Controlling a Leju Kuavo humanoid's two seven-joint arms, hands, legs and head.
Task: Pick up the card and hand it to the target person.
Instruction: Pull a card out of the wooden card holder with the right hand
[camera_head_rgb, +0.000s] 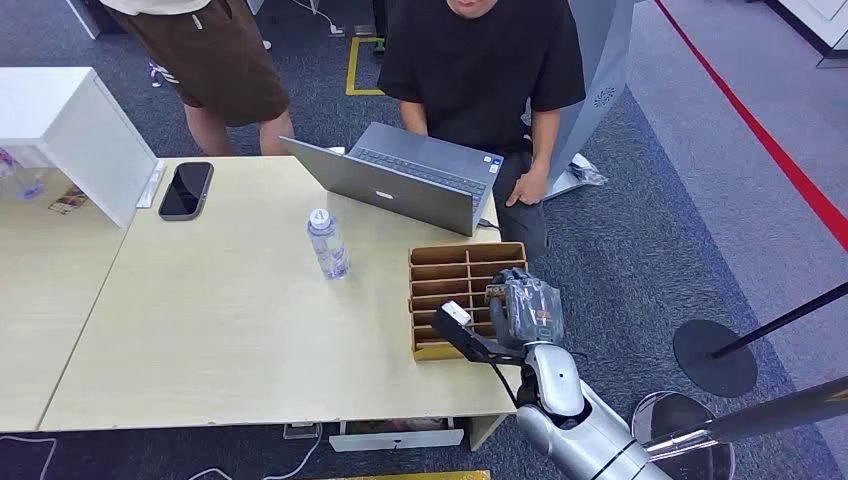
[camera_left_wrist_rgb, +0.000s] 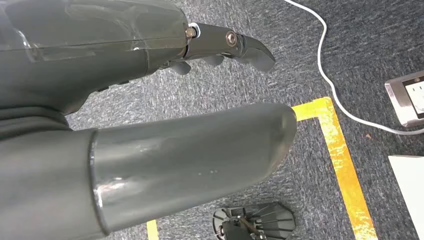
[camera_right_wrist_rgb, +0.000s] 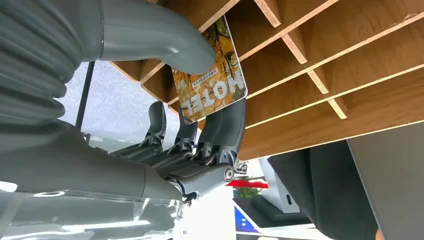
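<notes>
The right hand (camera_head_rgb: 527, 308) sits at the right end of the wooden rack (camera_head_rgb: 430, 262) on the table (camera_head_rgb: 230, 340), fingers closed on the card (camera_right_wrist_rgb: 212, 75). In the right wrist view the thumb (camera_right_wrist_rgb: 165, 35) presses one face of the card and a dark finger (camera_right_wrist_rgb: 227, 125) backs the other, so the card is pinched between them, just beside the rack's dividers; its printed side is orange-yellow with the word HOTEL. The left hand (camera_left_wrist_rgb: 150, 115) hangs over dark carpet with a yellow tape line (camera_left_wrist_rgb: 340, 150), thumb and fingers apart and holding nothing. On the table stand a water bottle (camera_head_rgb: 327, 243), an open laptop (camera_head_rgb: 400, 180) and a phone (camera_head_rgb: 186, 189). A person in a black shirt (camera_head_rgb: 480, 60) sits behind the laptop; a second person in brown shorts (camera_head_rgb: 215, 55) stands further left.
</notes>
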